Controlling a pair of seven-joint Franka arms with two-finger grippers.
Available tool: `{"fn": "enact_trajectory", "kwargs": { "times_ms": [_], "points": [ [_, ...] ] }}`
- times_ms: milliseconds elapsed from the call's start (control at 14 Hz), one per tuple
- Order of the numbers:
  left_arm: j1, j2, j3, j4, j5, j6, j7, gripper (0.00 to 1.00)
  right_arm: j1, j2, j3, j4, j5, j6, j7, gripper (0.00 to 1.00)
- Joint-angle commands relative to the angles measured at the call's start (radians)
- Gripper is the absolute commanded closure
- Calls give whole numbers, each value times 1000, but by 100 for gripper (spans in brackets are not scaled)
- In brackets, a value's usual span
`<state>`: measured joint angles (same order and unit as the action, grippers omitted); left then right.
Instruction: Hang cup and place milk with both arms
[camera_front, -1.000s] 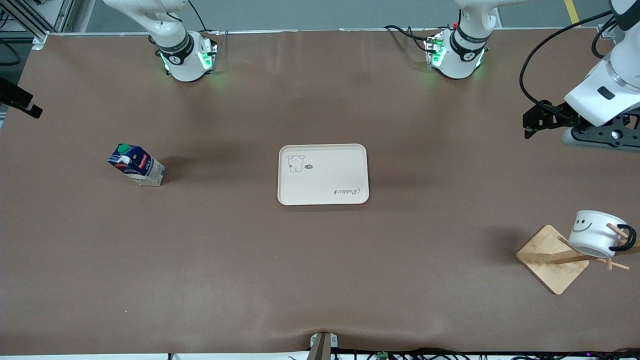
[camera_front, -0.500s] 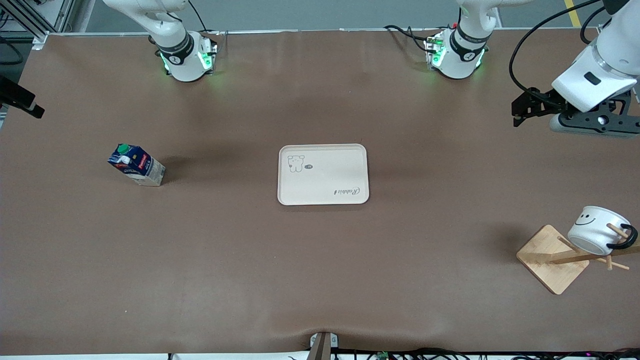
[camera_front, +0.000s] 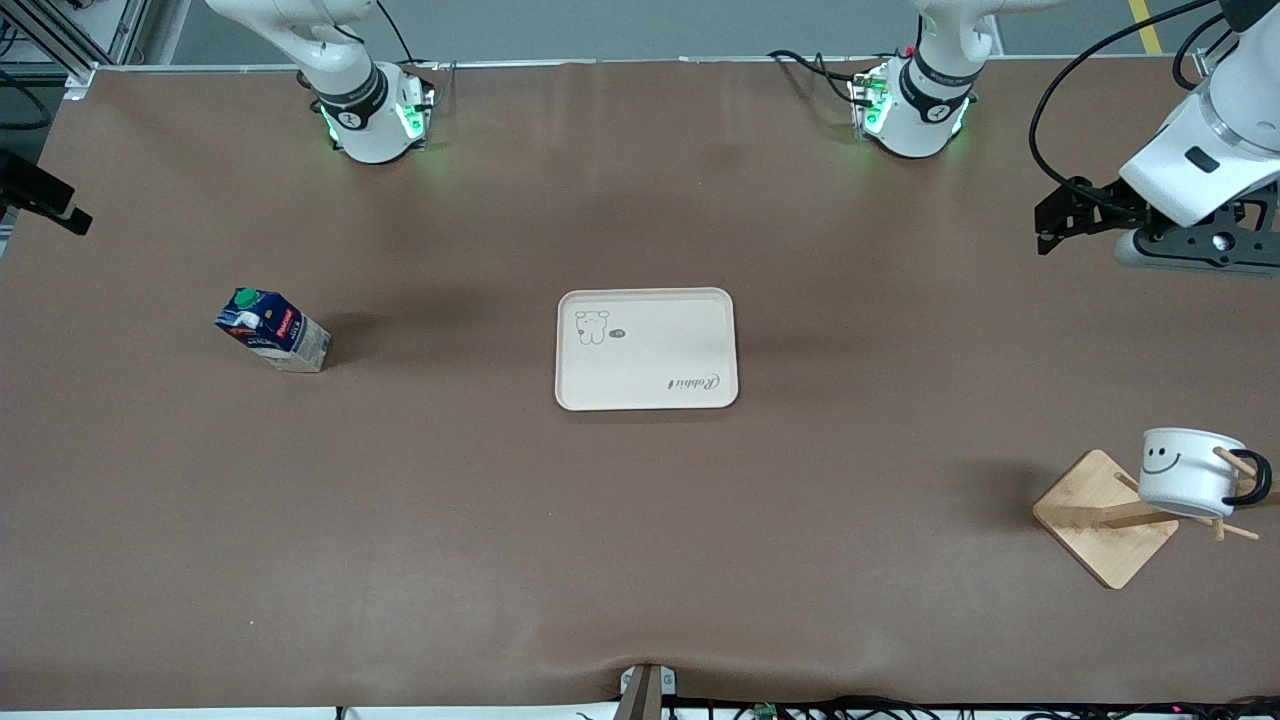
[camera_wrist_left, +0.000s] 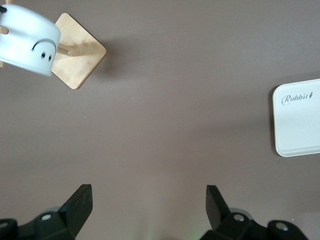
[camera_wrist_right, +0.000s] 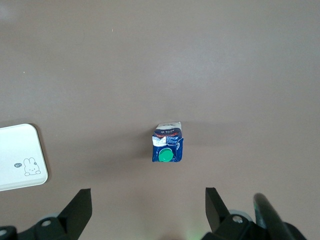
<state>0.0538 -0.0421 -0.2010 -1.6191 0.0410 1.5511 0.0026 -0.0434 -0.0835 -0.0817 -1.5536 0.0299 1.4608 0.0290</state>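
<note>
The cup (camera_front: 1185, 470) hangs by its black handle on a peg of the wooden rack (camera_front: 1100, 520) at the left arm's end of the table. It also shows in the left wrist view (camera_wrist_left: 27, 45). The milk (camera_front: 272, 330) stands on the table toward the right arm's end and shows from above in the right wrist view (camera_wrist_right: 167, 145). My left gripper (camera_front: 1050, 220) is open and empty, high over bare table, apart from the rack; its wrist view shows the same (camera_wrist_left: 148, 200). My right gripper (camera_wrist_right: 147, 202) is open and empty, high up beside the milk.
A cream tray (camera_front: 646, 348) with a rabbit drawing lies at the table's middle, nothing on it. It shows in the left wrist view (camera_wrist_left: 300, 120) and the right wrist view (camera_wrist_right: 20, 155). Brown table lies between the tray, milk and rack.
The left gripper has shifted a little. The cup has swung on its peg and now hangs more level. The milk and tray have not moved.
</note>
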Motion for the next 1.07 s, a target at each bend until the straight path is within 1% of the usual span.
{"fn": "enact_trajectory", "kwargs": {
  "times_ms": [0, 286, 500, 1000],
  "points": [
    [3, -2, 6, 8, -15, 0, 2, 0, 17, 4, -1, 18, -21, -19, 17, 0],
    [3, 8, 6, 34, -16, -14, -4, 0, 16, 5, -3, 15, -19, -22, 20, 0],
    [23, 10, 6, 36, -23, -20, -3, 0, 19, 7, -3, 18, -21, -16, 22, 0],
    [21, 30, 5, 62, -29, -26, -6, 0, 13, 16, -4, 20, -22, -4, 22, 0]
  ]
}}
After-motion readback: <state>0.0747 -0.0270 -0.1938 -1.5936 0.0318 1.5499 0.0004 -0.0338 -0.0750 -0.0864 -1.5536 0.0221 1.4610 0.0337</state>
